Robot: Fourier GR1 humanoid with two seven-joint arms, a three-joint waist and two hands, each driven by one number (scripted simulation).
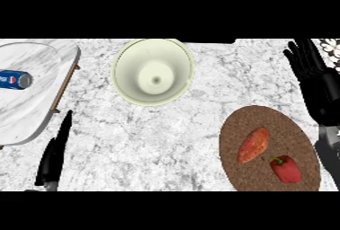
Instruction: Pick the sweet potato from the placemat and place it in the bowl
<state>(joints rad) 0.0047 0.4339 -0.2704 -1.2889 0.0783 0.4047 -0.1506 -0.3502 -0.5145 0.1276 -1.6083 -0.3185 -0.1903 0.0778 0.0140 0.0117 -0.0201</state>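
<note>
In the head view, the sweet potato (254, 144) lies on the brown placemat (266, 114) at the right of the bench (166, 143), just to the far left of a red pepper (285, 168); the two are close but apart. Its long axis runs mostly near to far, with the far end leaning a little to the right.

The right robot hand (317, 85) is at the right edge, fingers spread and pointing away, holding nothing. The sweet potato is to the left of this hand and nearer than it, so this is plainly the closer arm. A grasp across the short width would probably suit that axis.

The left robot hand (54, 150) is at the near left, well apart from the placemat, seen edge-on with fingers straight and together, and empty.

The bowl (154, 72) stands far and left of the sweet potato, open and upright. A tray (40, 112) with a can (15, 79) sits at the far left.
</note>
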